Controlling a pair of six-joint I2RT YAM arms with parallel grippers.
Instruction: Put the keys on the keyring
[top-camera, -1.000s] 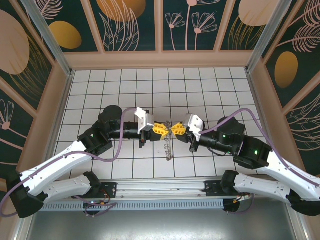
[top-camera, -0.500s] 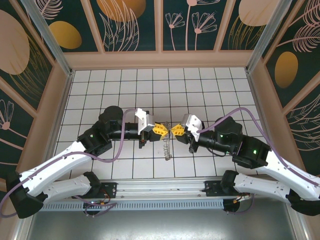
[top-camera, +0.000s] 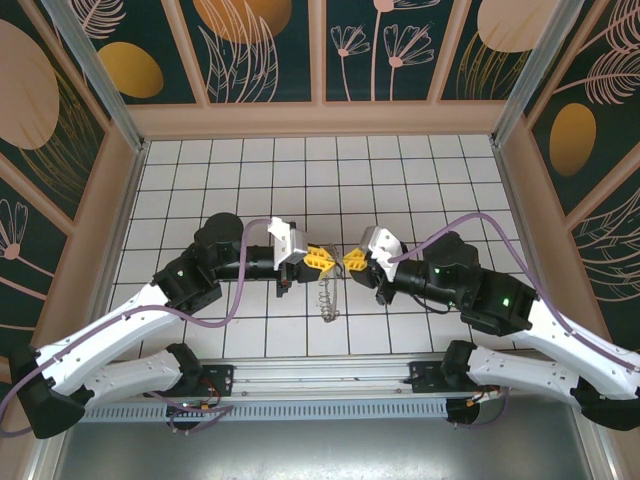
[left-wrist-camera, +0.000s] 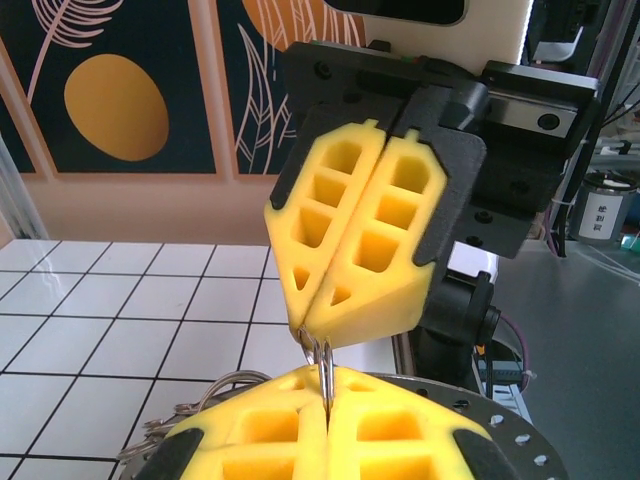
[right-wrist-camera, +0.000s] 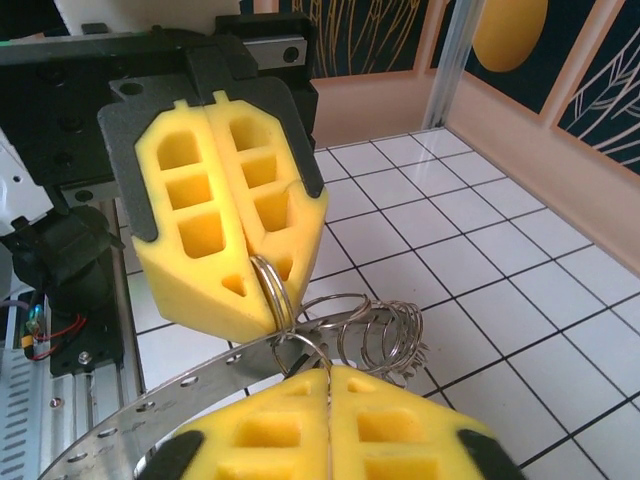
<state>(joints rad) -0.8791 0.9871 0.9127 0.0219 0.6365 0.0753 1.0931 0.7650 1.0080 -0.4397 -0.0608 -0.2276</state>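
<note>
Yellow jaws of your left gripper (top-camera: 327, 262) and right gripper (top-camera: 347, 262) both pinch shut on the keyring (right-wrist-camera: 395, 340), so threading looks underway; next, pry its coil open.

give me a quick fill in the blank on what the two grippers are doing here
1. The left gripper and right gripper have ____ fingers.
2. Both are shut on the keyring, and its loops hang ____ them.
3. The table is covered in white ____.

Missing words: yellow; below; tiles
</note>
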